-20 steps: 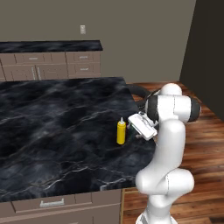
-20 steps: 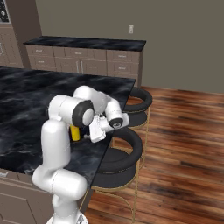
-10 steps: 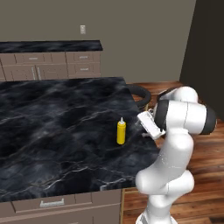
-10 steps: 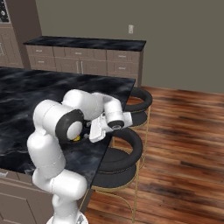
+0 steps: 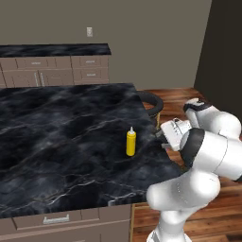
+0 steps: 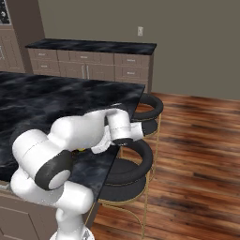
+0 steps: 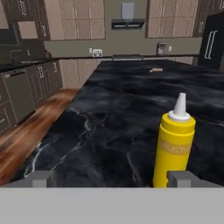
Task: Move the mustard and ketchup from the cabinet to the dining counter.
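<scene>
The mustard [image 5: 131, 142] stands upright and alone on the dining counter [image 5: 56, 127], near its right edge. My gripper [image 5: 163, 137] hovers just right of the bottle, over the counter's edge, apart from it. In the hand view the mustard [image 7: 175, 144] rises close ahead on the black marble [image 7: 113, 113], in line with the right fingertip [image 7: 183, 177]. There my gripper [image 7: 111, 179] is open with nothing between its fingers. In the right base view my own arm covers most of the bottle. The ketchup is out of view.
Black round bar stools [image 6: 136, 161] stand along the counter's right side over a wooden floor [image 6: 197, 154]. A narrower black worktop over brown drawers [image 5: 56, 49] runs along the back wall. A small pale object [image 7: 155, 70] lies far across the counter.
My gripper has drawn back to the right, away from the mustard, and the elbow has swung out to the right. The bottle has stayed put.
</scene>
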